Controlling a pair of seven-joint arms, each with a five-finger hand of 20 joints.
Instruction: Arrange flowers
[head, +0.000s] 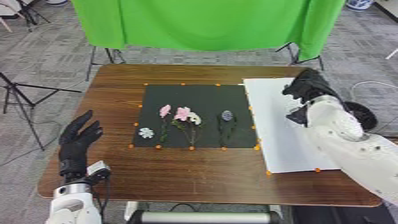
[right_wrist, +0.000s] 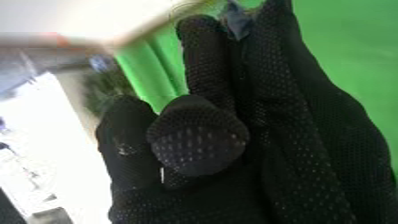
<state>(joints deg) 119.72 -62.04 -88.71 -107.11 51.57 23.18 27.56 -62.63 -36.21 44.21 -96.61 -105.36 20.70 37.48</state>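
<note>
At the upper right of the table, my right hand (head: 309, 86) is above the white sheet (head: 277, 122). The right wrist view shows the right hand (right_wrist: 289, 125) near, with a small grey-blue thing (right_wrist: 236, 21) at its far end; what it is I cannot tell. On the black mat (head: 182, 93) lie pink flowers (head: 182, 113), a slim pink bloom (head: 165, 110), a cream flower (head: 195, 118), a blue-grey flower (head: 226, 116) and a small white flower (head: 147, 132). My left hand (head: 75, 145) stays left of the mat, its fingers relaxed and holding nothing.
Small orange markers edge the mat and the sheet. A dark round object (head: 362, 116) stands partly behind my right arm at the table's right side. Beyond the far edge of the wooden table (head: 191, 177) hangs a green cloth (head: 209, 25).
</note>
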